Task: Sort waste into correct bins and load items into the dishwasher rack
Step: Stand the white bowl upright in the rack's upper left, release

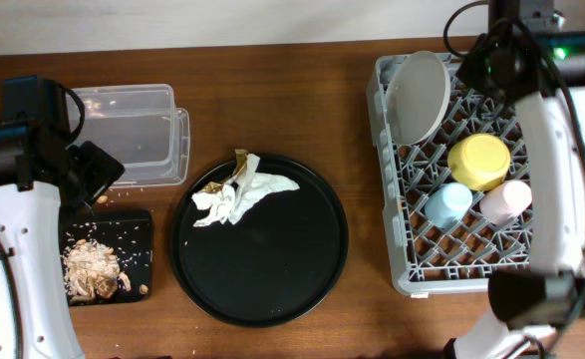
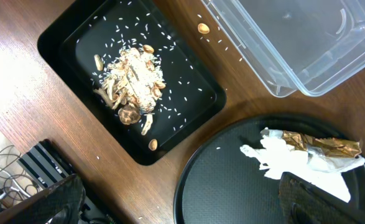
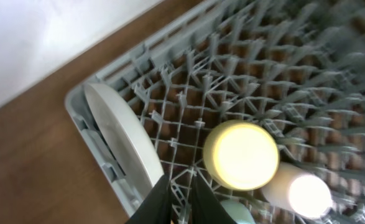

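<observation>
- Crumpled napkins [image 1: 240,194] sit on the round tray [image 1: 302,269], just right of the left gripper [image 1: 95,172], fingers spread wide, empty.
- Right gripper [image 3: 181,199] is pinched together over the rack [image 1: 386,150], so left's nearer imo.

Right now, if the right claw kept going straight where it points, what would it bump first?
Probably the dishwasher rack pegs between the grey plate and the yellow bowl, though depth is unclear.
</observation>
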`<state>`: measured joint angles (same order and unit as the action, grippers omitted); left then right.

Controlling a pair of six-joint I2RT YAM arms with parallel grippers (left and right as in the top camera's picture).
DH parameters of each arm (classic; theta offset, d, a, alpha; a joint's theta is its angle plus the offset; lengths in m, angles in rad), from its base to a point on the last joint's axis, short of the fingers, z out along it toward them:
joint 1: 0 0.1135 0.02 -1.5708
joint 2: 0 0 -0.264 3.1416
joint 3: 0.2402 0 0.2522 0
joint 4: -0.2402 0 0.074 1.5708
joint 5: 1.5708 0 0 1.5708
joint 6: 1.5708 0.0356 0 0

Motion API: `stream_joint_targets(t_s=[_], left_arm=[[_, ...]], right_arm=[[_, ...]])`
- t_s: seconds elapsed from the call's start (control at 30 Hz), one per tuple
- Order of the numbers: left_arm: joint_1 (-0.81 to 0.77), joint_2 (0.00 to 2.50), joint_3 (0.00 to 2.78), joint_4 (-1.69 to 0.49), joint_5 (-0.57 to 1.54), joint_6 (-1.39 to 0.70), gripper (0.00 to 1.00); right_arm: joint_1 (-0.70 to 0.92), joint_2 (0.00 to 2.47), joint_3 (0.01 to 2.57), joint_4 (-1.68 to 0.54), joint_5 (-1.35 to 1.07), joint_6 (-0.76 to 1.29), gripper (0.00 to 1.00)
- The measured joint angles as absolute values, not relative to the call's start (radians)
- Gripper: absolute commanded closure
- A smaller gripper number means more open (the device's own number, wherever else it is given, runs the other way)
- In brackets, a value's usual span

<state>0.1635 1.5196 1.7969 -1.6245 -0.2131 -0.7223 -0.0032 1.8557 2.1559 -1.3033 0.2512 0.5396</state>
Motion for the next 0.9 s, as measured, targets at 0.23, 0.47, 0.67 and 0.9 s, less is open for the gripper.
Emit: stream_joint_targets(t_s=[0.23,0.47,0.67,0.9], left_arm=[[0.163,1.520,1.797,-1.624,-0.213,-0.722,0.01],[0.163,1.520,1.797,-1.624,-0.213,-0.722,0.01],[0.163,1.520,1.797,-1.625,-0.213,-0.722,0.01],[0.163,1.520,1.797,-1.625,-0.213,-0.722,0.01]], right_arm=[[-0.098,2.072,2.152,-1.224,-0.027,0.463,0.93],[-0.078,2.108,2.152,-1.225,-0.087,0.412,0.96],[-0.078,2.050,2.150,-1.238,-0.093,0.407,0.95],[-0.078,1.776,2.150,-1.350,-0.097,0.366,0.76]])
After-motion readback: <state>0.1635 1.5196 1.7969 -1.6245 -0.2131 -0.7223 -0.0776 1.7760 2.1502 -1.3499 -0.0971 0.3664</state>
